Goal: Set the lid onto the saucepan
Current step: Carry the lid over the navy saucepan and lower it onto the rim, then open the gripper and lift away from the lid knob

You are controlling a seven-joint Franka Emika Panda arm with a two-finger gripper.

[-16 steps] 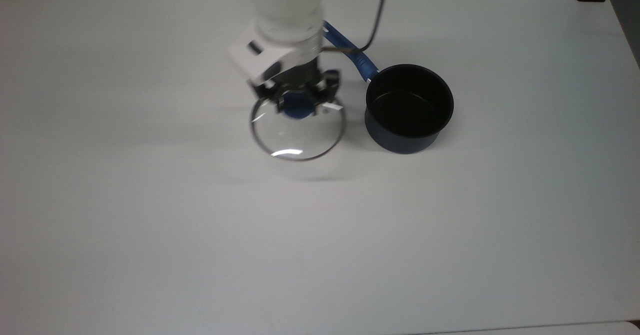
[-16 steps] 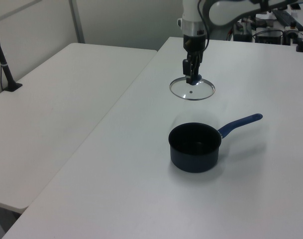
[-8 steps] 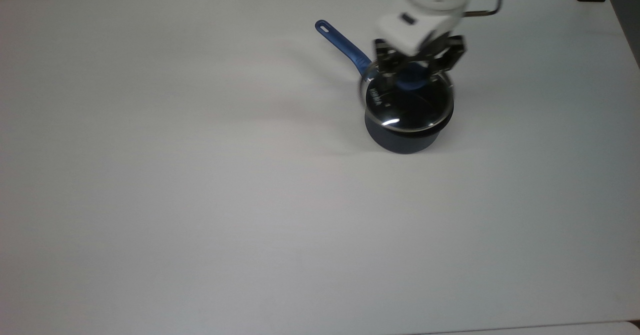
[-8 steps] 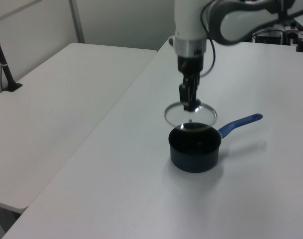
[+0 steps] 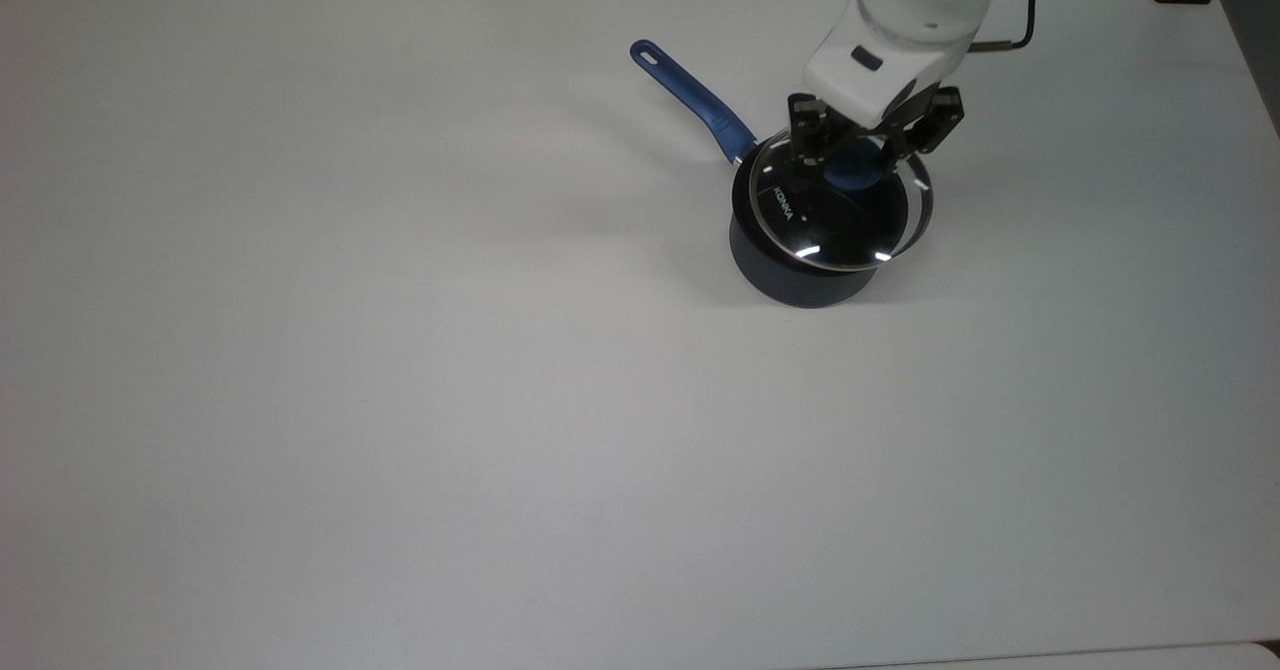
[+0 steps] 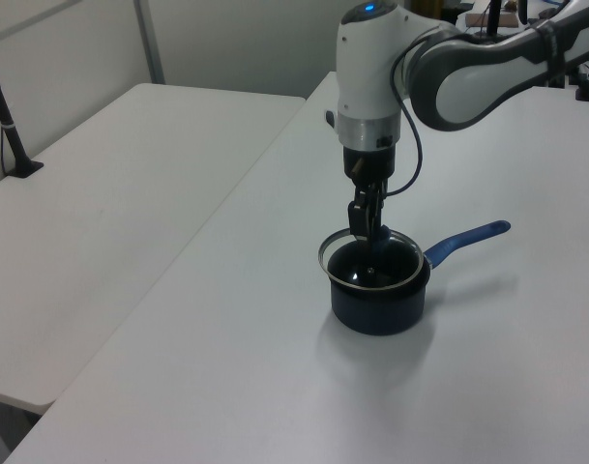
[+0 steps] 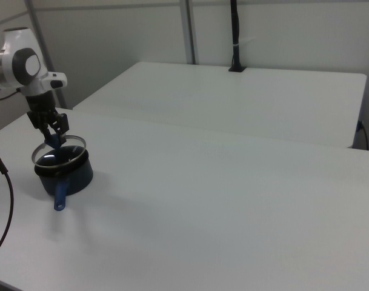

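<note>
In the top view, the saucepan (image 5: 812, 250) sits right of centre on the table (image 5: 400, 400), handle toward the top view's left. My gripper (image 5: 858, 158) is clamped on the lid (image 5: 838, 212) knob, holding it just above the rim, offset right. Next: centre, lower, release.

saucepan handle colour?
Blue. The saucepan handle runs toward the top view's upper left, clearest there.
</note>
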